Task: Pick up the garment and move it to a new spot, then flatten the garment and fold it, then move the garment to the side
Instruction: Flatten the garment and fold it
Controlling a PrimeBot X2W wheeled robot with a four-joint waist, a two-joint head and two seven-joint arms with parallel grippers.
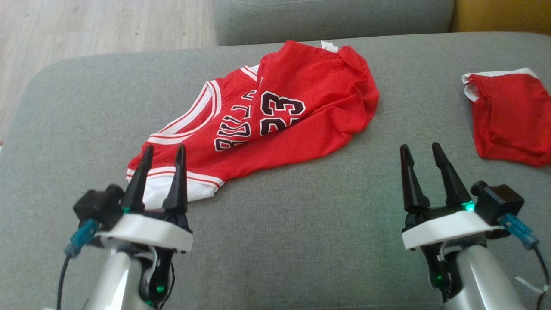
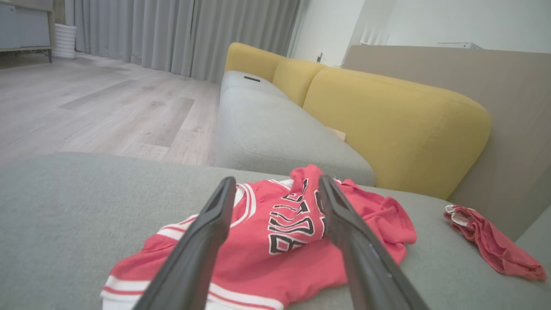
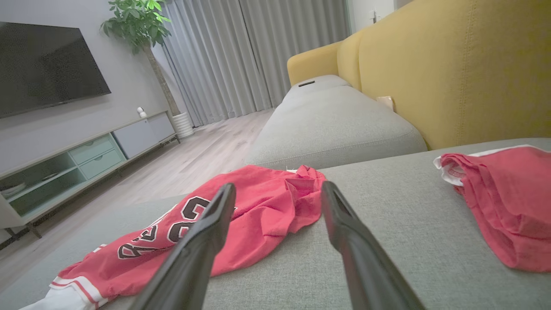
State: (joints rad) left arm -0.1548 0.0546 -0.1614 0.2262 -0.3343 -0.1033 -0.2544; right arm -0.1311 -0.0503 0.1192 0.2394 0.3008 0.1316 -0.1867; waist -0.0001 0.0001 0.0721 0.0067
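A red basketball jersey (image 1: 275, 116) with black lettering and white trim lies crumpled on the grey cushion (image 1: 301, 241), its far part folded over. The same jersey (image 2: 280, 241) shows in the left wrist view, and from the right wrist the jersey (image 3: 241, 219) spreads to the left. My left gripper (image 1: 165, 150) stands open above the jersey's near white-trimmed edge, with nothing between its fingers. My right gripper (image 1: 422, 148) is open over bare cushion, to the right of the jersey and apart from it.
A second red garment (image 1: 512, 116) with a white edge lies bunched at the cushion's right side. A grey sofa seat (image 2: 275, 129) with yellow backrests (image 2: 387, 120) stands beyond. Wooden floor (image 1: 86, 26) lies past the cushion's left and far-left edges.
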